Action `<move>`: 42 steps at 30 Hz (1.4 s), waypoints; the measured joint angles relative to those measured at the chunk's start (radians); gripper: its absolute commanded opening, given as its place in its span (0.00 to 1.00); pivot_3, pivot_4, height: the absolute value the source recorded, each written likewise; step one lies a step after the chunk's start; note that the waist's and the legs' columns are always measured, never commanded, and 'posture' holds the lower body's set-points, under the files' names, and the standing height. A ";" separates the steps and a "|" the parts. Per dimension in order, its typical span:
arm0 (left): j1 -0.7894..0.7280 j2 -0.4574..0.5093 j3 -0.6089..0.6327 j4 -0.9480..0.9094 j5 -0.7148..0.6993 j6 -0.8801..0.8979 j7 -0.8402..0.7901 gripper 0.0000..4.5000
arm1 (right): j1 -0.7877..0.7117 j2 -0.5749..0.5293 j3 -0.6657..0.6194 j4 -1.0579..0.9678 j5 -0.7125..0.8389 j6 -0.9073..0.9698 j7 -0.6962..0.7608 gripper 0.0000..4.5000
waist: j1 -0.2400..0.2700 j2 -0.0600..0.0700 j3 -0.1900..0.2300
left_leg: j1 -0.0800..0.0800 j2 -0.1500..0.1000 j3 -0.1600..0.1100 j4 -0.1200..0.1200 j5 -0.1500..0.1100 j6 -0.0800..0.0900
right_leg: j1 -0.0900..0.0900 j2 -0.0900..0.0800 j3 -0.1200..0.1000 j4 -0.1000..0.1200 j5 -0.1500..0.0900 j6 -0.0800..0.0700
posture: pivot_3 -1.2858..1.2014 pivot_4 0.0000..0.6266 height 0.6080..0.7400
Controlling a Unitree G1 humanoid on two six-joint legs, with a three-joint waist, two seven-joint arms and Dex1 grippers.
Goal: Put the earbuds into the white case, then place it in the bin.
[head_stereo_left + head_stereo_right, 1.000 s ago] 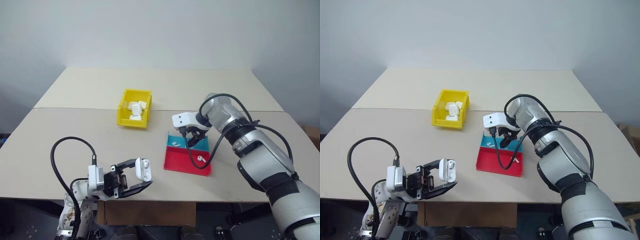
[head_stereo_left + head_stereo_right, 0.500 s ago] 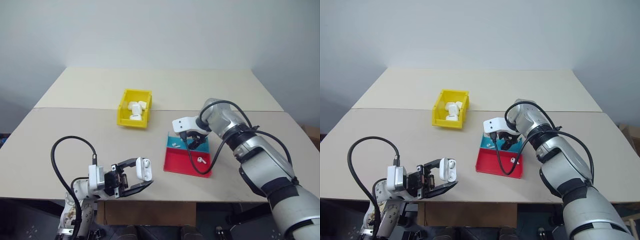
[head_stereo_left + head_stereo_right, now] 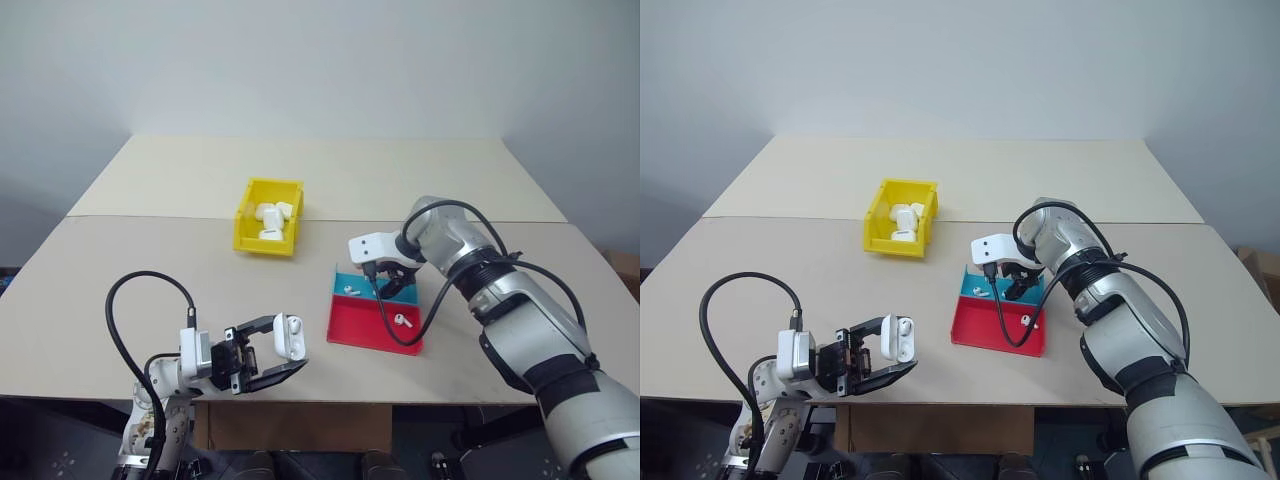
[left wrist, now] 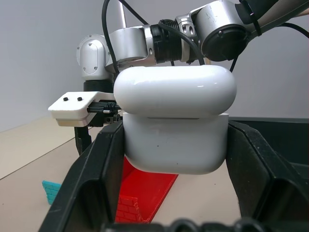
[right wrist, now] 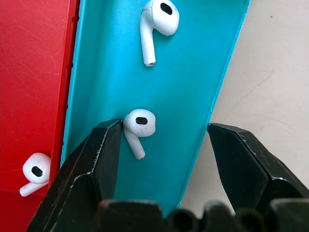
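Observation:
My left gripper (image 3: 283, 345) is shut on the white case (image 3: 289, 336) and holds it upright above the table's near edge; the left wrist view shows the case (image 4: 175, 125) clamped between both fingers. My right gripper (image 3: 388, 286) points down over the blue strip of the tray (image 3: 365, 330), open. One of the earbuds (image 5: 139, 123) lies on the blue strip between the fingers, close to one fingertip (image 5: 108, 140). A second earbud (image 5: 156, 19) lies farther along the blue strip, and a third (image 5: 34, 172) on the red part. The yellow bin (image 3: 264, 246) stands behind and to the left.
Several white cases (image 3: 271, 216) lie inside the bin. The red-and-blue tray sits right of centre on the beige table (image 3: 150, 270). A black cable (image 3: 395, 330) loops from the right wrist over the tray.
The right forearm has swung slightly, with its gripper staying open over the blue strip. The left gripper holds the case still.

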 measured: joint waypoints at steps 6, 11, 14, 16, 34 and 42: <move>-0.001 0.000 0.000 0.000 0.000 0.000 0.000 0.62 | 0.002 -0.021 -0.014 -0.040 0.001 -0.056 0.008 0.75 | 0.001 0.000 0.000 | 0.000 0.000 0.000 0.000 0.000 0.000 | 0.000 0.000 0.000 0.000 0.000 0.000 | 0.52 0.24 1.00; -0.005 0.000 0.000 0.002 0.000 0.000 0.000 0.62 | 0.015 -0.021 -0.015 -0.050 0.000 -0.070 0.020 0.55 | 0.000 0.000 0.000 | 0.000 0.000 0.000 0.000 0.000 0.000 | 0.000 0.000 0.000 0.000 0.000 0.000 | 0.52 0.24 1.00; -0.005 0.000 0.000 0.002 0.000 0.000 0.001 0.62 | 0.015 -0.021 -0.016 -0.055 0.001 -0.072 0.023 0.55 | 0.000 0.000 0.000 | 0.000 0.000 0.000 0.000 0.000 0.000 | 0.000 0.000 0.000 0.000 0.000 0.000 | 0.52 0.24 1.00; -0.004 0.001 0.000 0.002 0.000 0.000 0.001 0.62 | 0.017 -0.022 -0.017 -0.063 0.001 -0.072 0.027 0.55 | 0.000 0.000 0.000 | 0.000 0.000 0.000 0.000 0.000 0.000 | 0.000 0.000 0.000 0.000 0.000 0.000 | 0.52 0.24 1.00; -0.003 0.002 -0.001 0.002 0.005 0.000 0.021 0.62 | 0.052 -0.030 -0.017 -0.085 -0.018 -0.071 0.034 0.55 | 0.001 0.000 0.000 | 0.000 0.000 0.000 0.000 0.000 0.000 | 0.000 0.000 0.000 0.000 0.000 0.000 | 0.52 0.24 1.00; -0.003 0.005 -0.002 0.002 0.006 0.000 0.023 0.62 | 0.052 -0.030 -0.017 -0.078 -0.022 -0.072 0.033 0.36 | 0.001 0.000 0.000 | 0.000 0.000 0.000 0.000 0.000 0.000 | 0.000 0.000 0.000 0.000 0.000 0.000 | 0.52 0.24 1.00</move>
